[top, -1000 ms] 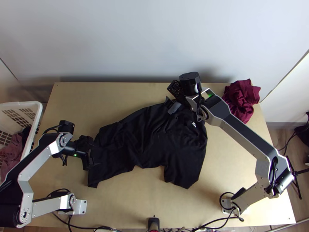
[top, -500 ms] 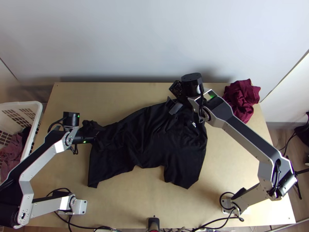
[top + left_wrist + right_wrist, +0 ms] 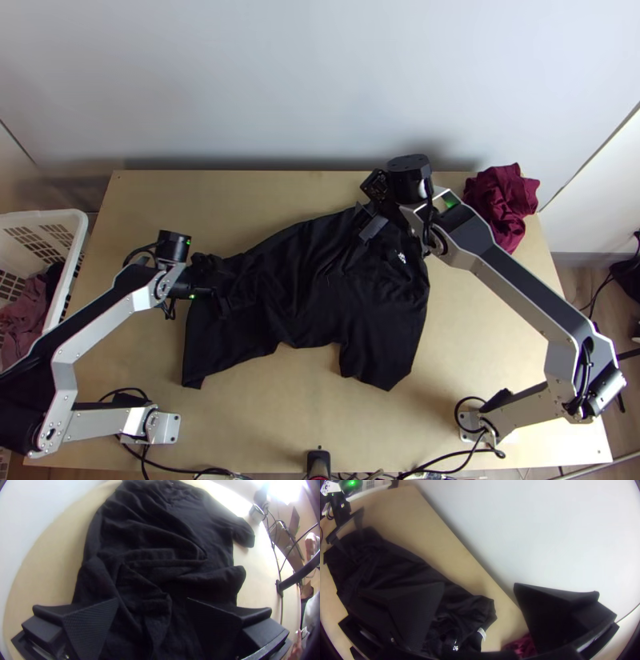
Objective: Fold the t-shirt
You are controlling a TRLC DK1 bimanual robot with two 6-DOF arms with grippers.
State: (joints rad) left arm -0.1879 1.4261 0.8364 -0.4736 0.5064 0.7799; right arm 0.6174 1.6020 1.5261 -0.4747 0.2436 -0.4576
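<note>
T-shirt (image 3: 320, 296) lies rumpled, left gripper (image 3: 227, 288) and right gripper (image 3: 366, 219) spread apart — white basket (image 3: 48, 214) holding pinkish cloth (image 3: 24, 320).

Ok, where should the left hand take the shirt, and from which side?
I'd take the shirt at its left end's near corner: lower the open left hand onto its edge from above. That corner looks flat and juts out; the middle is rumpled, so a pinch there would likely bunch folds.

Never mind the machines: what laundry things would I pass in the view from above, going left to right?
White basket with pinkish cloth in it → black t-shirt, spread with creases → bunched dark red cloth at the table's far right corner.
</note>
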